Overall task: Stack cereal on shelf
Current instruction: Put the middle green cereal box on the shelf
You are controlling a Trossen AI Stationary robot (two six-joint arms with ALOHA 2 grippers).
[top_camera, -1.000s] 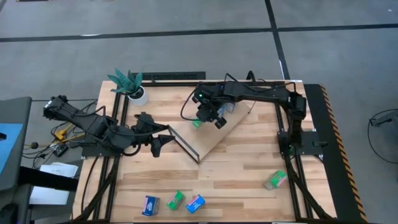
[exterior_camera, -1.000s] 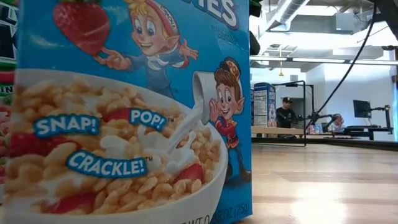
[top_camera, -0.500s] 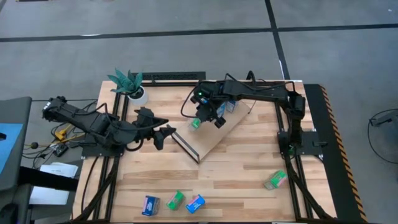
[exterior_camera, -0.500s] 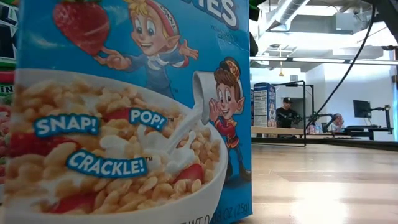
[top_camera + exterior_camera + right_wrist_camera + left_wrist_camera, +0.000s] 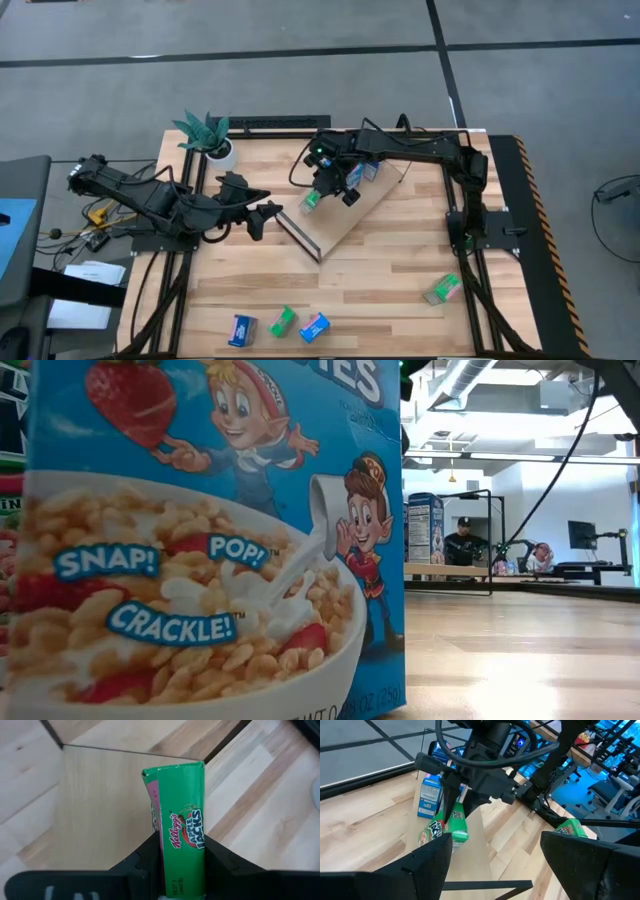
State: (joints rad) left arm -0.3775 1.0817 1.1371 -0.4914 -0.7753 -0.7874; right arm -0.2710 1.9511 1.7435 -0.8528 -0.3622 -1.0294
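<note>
The shelf [image 5: 355, 212] is a light-wood board lying slantwise at the table's middle. A blue cereal box [image 5: 366, 172] stands on its far part, also seen in the left wrist view as the blue box [image 5: 429, 795]. My right gripper [image 5: 321, 191] is shut on a green cereal box [image 5: 180, 815] over the board's left part. My left gripper [image 5: 263, 215] stands open just left of the shelf's near-left end, level, facing the green box [image 5: 454, 824], with nothing between its fingers. My right gripper pinches the green box between its two fingers [image 5: 148, 854], one on each side of the box's end nearest the wrist [image 5: 181, 870]. The fingers slant down from the far right and lie along the box. The box hangs tilted below them over the board; whether its lower end [image 5: 436, 834] touches the board I cannot tell.
Loose boxes lie near the table's front edge: blue [image 5: 241, 329], green [image 5: 283, 321], blue [image 5: 314, 327]. Another green one [image 5: 441, 289] lies at the right. A potted plant [image 5: 210, 138] stands at the far left. A blue cereal box [image 5: 200, 540] fills the low view's left.
My left gripper has swung a little toward the back of the table, staying open. My right gripper has tipped slightly, and the green box's lower end shows farther out to the left of it. The blue box has kept still.
</note>
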